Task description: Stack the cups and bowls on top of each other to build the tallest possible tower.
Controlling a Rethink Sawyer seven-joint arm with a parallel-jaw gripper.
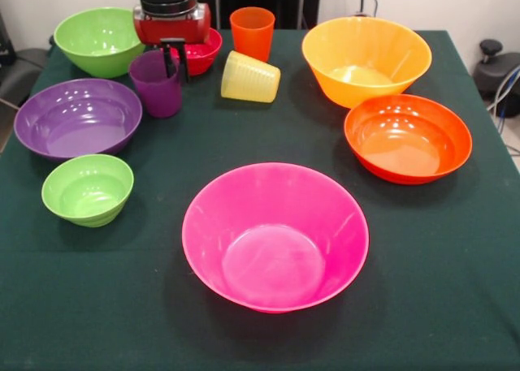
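Observation:
My gripper (178, 75) hangs at the back left, its two black fingers (169, 62) a little apart and straddling the right rim of the upright purple cup (154, 91). The cup stands on the table. The orange cup (252, 32) stands upright at the back; the yellow cup (250, 77) lies on its side before it. The large pink bowl (275, 235) sits empty at the front centre. Around it stand the purple bowl (77, 118), small green bowl (87, 188), medium green bowl (97, 38), small red bowl (203, 53), yellow-orange bowl (366, 58) and orange-red bowl (406, 137). Nothing is stacked.
All stands on a dark green tablecloth (455, 249). The red bowl is right behind the gripper. Cables and a dark object (497, 66) lie off the table's right edge.

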